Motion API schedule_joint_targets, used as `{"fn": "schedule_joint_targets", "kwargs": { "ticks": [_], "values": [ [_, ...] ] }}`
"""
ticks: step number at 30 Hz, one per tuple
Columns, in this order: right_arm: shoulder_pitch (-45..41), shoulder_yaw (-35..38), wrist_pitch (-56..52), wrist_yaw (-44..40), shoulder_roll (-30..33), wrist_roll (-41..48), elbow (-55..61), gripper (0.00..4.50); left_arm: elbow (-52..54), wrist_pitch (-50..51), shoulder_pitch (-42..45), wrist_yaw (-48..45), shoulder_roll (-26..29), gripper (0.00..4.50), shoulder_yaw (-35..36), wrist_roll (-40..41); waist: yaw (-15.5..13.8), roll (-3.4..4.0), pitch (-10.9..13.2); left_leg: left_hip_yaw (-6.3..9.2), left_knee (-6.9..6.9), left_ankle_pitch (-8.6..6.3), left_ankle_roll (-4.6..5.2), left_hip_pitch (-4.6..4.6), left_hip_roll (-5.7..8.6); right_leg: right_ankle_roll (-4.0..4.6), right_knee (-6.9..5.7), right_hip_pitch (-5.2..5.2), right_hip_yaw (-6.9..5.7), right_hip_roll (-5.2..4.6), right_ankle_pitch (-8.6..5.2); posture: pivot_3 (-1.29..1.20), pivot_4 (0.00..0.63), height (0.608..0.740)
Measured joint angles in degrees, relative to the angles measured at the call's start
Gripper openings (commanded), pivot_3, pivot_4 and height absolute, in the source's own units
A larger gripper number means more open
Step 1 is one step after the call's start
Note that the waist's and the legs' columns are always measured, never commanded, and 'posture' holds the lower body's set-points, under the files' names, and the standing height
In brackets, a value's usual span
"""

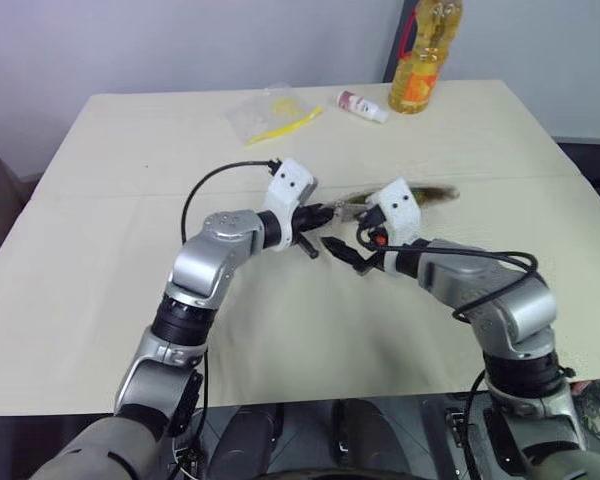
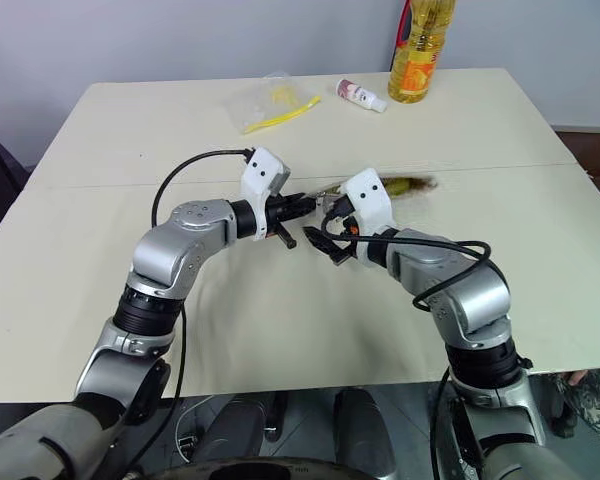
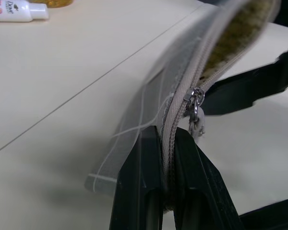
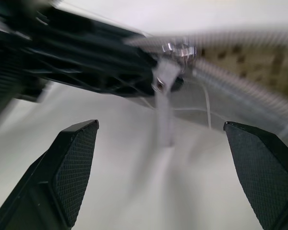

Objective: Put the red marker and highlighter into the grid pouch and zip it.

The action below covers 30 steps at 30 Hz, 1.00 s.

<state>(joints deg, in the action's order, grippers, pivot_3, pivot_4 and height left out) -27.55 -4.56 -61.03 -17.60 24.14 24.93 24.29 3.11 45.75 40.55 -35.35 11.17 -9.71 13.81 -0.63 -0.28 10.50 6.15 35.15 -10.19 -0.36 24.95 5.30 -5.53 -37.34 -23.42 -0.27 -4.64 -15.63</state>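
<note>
My left gripper (image 3: 165,158) has its jaws clamped on the zip edge of the grid pouch (image 3: 149,103), right at the closed end, holding it up off the table (image 1: 130,300) between the two arms. The right gripper (image 4: 163,177) has its jaws spread wide with nothing in them, lined up on the zip pull (image 4: 164,103), which dangles just ahead of them — not touching it yet as far as I can see.

From the left wrist view the zip is only shut for a short stretch near my left jaws; past the slider it gapes open, and something yellowish shows inside. Could be the highlighter, but I can't tell for sure, and I can't make out the red marker at all.

So my read: loading is probably done, zipping is what's left. Grab the pull, drag it along the teeth — that's the job.

Back of the table has an oil bottle (image 1: 425,60), a small white tube (image 1: 362,105) and a clear bag (image 1: 270,110).
</note>
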Motion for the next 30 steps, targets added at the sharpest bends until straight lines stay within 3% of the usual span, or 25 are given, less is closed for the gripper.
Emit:
{"fn": "schedule_joint_targets", "kwargs": {
  "ticks": [1,4,10,11,17,30],
  "values": [
    [0.0,-0.1,0.4,0.3,-0.3,-0.5,-0.5,4.34,0.1,0.2,0.0,0.2,0.0,0.0,0.0,0.3,0.0,0.0,0.0,0.0,-0.01,0.0,0.0,0.0,0.0,0.0,0.0,-0.01,0.0,0.01,0.0,0.0,0.15,0.74],
    [0.0,-0.2,1.7,0.8,-1.4,-1.7,-2.4,3.48,0.6,0.6,0.0,0.6,0.0,0.0,0.0,0.8,0.1,0.0,0.0,0.0,-0.01,0.0,0.0,0.0,-0.01,0.0,-0.02,-0.01,0.0,0.03,0.0,0.0,0.15,0.74],
    [-0.7,0.4,2.9,1.2,-2.8,-2.7,-3.8,0.35,1.5,1.2,0.0,1.0,0.5,0.0,0.0,1.6,0.1,0.0,0.0,0.0,-0.01,0.0,-0.01,0.0,-0.01,0.0,-0.05,-0.02,0.0,0.04,0.0,0.0,0.15,0.74],
    [-0.7,0.7,2.9,1.1,-2.8,-2.7,-3.8,0.06,1.5,1.2,0.0,1.0,0.8,0.0,0.0,1.7,0.1,0.0,0.0,0.0,0.0,0.01,-0.01,0.0,-0.01,0.0,-0.05,-0.02,0.0,0.04,0.0,0.0,0.15,0.74],
    [-0.7,2.1,1.9,-0.8,-0.9,-1.9,-1.8,0.06,1.2,-0.6,0.0,1.1,2.2,0.0,-0.5,1.0,0.0,0.0,0.0,0.0,-0.01,0.0,-0.01,0.0,0.0,0.0,-0.04,-0.02,0.0,0.03,0.0,0.0,0.15,0.74],
    [0.6,13.3,0.5,-12.3,22.7,0.8,-0.1,0.06,-5.8,-17.9,-4.1,-3.4,12.3,0.0,-2.8,-5.0,0.1,0.01,0.0,-0.02,-0.03,-0.01,0.01,0.0,-0.03,0.03,0.07,0.01,0.01,-0.03,-0.01,0.0,0.15,0.74]
  ]
}}
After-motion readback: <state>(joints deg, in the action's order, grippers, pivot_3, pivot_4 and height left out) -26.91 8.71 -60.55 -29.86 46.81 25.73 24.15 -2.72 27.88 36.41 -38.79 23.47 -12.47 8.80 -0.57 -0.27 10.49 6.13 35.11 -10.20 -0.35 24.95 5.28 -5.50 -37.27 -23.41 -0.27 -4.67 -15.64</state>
